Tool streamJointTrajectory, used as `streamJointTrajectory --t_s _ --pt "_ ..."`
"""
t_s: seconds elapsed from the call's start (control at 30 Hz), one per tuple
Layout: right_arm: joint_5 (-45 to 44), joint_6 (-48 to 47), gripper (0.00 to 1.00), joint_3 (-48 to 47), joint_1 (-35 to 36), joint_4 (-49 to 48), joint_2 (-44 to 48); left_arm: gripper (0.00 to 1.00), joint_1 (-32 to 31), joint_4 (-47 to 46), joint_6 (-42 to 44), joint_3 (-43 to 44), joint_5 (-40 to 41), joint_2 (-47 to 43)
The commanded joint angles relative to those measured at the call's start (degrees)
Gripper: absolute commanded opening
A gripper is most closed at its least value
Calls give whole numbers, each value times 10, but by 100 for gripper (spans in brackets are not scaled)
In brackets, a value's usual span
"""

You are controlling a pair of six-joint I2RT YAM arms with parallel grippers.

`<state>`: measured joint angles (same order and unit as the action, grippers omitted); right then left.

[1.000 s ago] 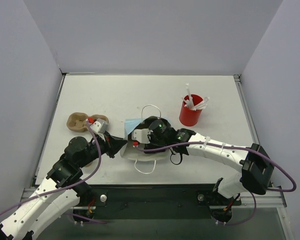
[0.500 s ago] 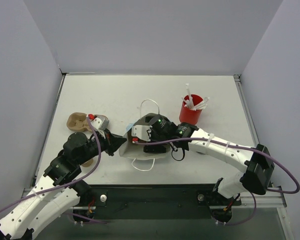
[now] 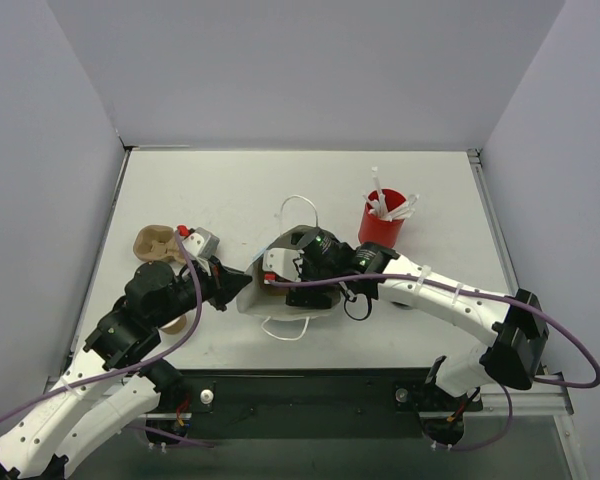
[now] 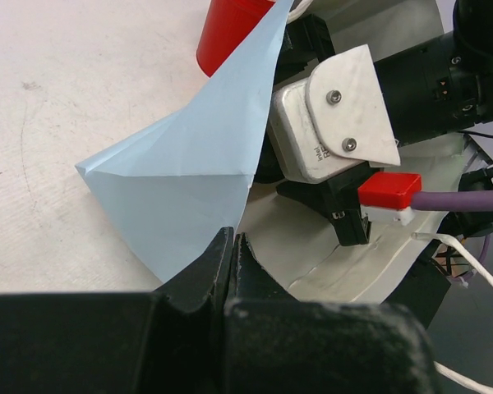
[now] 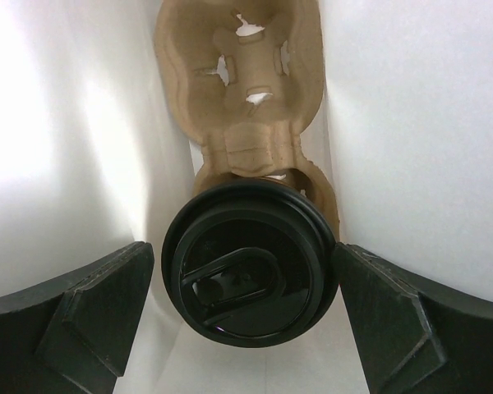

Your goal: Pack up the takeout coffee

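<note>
Blue bag [image 4: 181,180] pinched by left claw [image 4: 232,244]; takeout coffee [image 5: 248,283] flanked by right claw [image 5: 243,256], grip open. Risk: cup toppled if snagged on withdrawal.

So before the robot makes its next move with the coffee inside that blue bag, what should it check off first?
1. Bag held open: the left gripper pinches the edge of the light blue paper bag. Ok.
2. Coffee inside the bag: the takeout coffee, topped by its round black plastic lid, sits between the bag's white inner walls. Ok.
3. Lid on: it covers the cup completely. Ok.
4. Grip: the right gripper is open, with a finger on each side of the lid. Ok.
5. Aim: the cup is over the near pocket of the brown moulded-pulp cup carrier. Ok.
6. Cup fully seated in that pocket: hidden beneath the lid. Cannot tell.
</note>
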<state>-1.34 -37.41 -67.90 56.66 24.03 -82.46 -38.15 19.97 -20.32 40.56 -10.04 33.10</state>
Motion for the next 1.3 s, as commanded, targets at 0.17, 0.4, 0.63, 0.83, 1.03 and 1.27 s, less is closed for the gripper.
streamJointTrajectory --t_s 0.17,0.4,0.63,0.83,1.03,1.27 --pt "32 39 98 -43 -7 18 13 0 0 36 12 37 -8 4" --pt "33 47 96 -48 -6 19 12 0 0 44 13 51 -9 13" --pt "29 51 95 -58 -7 19 12 0 0 51 13 59 -9 20" --pt "25 45 85 -43 -8 22 14 0 0 48 14 51 -9 18" --pt "28 52 76 -40 -9 31 19 0 0 52 20 44 -9 9" --pt "30 56 65 -31 -10 36 17 0 0 52 38 37 -8 5"
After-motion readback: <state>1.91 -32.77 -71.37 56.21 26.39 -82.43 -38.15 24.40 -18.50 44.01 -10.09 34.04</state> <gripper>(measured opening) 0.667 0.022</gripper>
